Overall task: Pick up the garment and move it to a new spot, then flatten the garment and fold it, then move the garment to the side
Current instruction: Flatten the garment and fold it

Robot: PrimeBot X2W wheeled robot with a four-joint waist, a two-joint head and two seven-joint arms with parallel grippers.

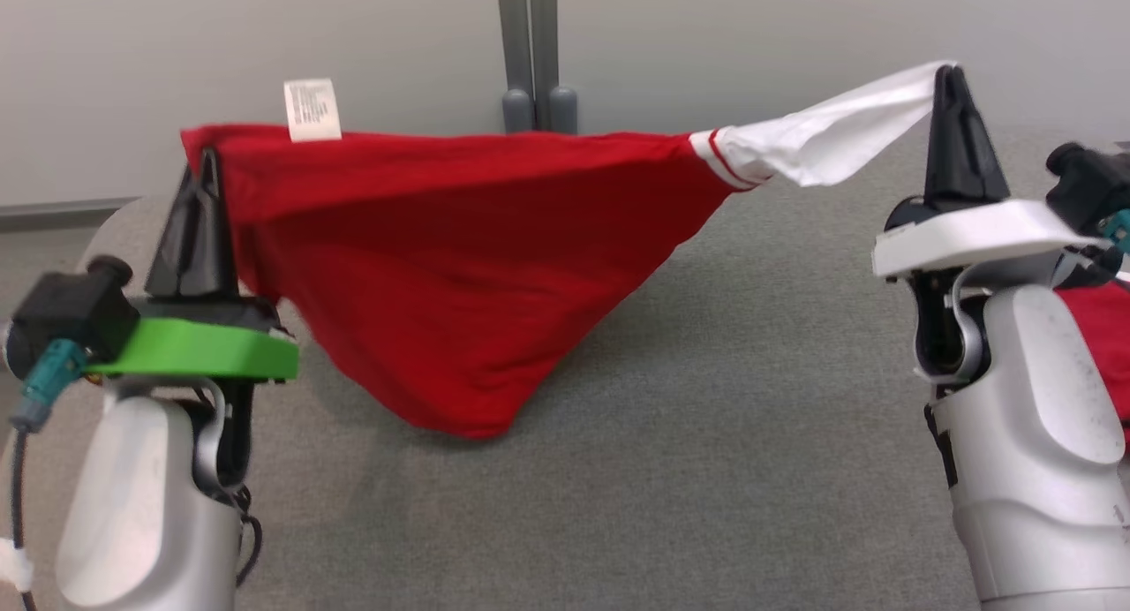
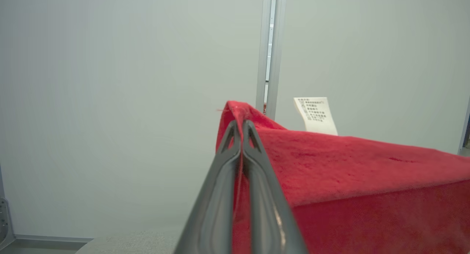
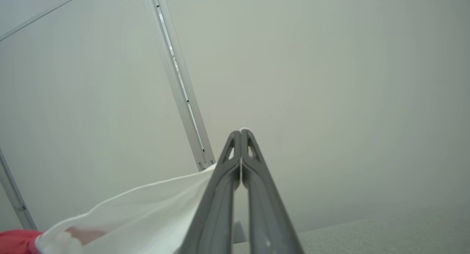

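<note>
The garment (image 1: 459, 267) is a red shirt with a white sleeve (image 1: 839, 130) and a white care label (image 1: 312, 109). It hangs stretched between both grippers, sagging to a point just above the grey table (image 1: 706, 417). My left gripper (image 1: 208, 165) is shut on the red corner at the left; in the left wrist view that gripper (image 2: 240, 125) pinches the red cloth (image 2: 349, 162). My right gripper (image 1: 949, 74) is shut on the tip of the white sleeve at the upper right; in the right wrist view that gripper (image 3: 241, 133) holds the white cloth (image 3: 147, 206).
A pale wall (image 1: 265, 37) with a grey post (image 1: 528, 55) stands behind the table. More red cloth (image 1: 1103, 328) shows at the right edge behind my right arm. The table's left edge (image 1: 106, 231) curves near my left arm.
</note>
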